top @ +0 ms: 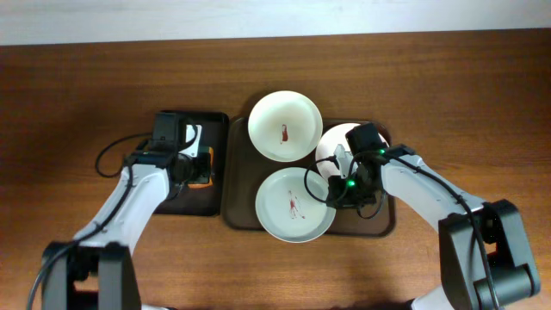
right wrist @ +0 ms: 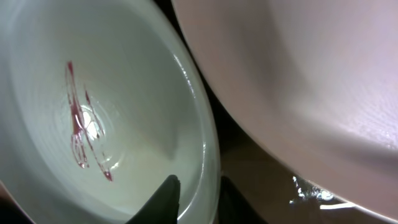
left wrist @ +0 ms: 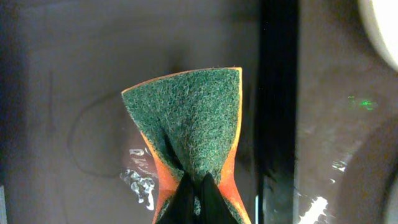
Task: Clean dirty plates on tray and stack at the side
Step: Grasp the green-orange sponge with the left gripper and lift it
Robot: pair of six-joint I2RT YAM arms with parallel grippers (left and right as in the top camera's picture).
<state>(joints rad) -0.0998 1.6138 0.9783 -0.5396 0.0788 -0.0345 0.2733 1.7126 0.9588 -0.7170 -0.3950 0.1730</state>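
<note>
The dark brown tray [top: 237, 211] holds three plates. A white plate [top: 285, 127] with a red smear sits at its far end. A pale mint-green plate [top: 294, 205] with a red smear sits at the near end. A second white plate [top: 336, 142] on the right is partly hidden by my right arm. My right gripper [top: 331, 191] straddles the mint plate's right rim, one finger inside and one outside [right wrist: 199, 193], closing on the mint plate [right wrist: 124, 93]. My left gripper [top: 200, 165] is shut on a green-and-orange sponge [left wrist: 193, 130], which is pinched into a fold [left wrist: 198, 186].
A smaller black tray [top: 176, 194] lies left of the brown tray, under the sponge, with wet patches on it [left wrist: 140, 180]. The second white plate fills the upper right of the right wrist view [right wrist: 323, 74]. Bare wooden table [top: 86, 103] lies on both sides.
</note>
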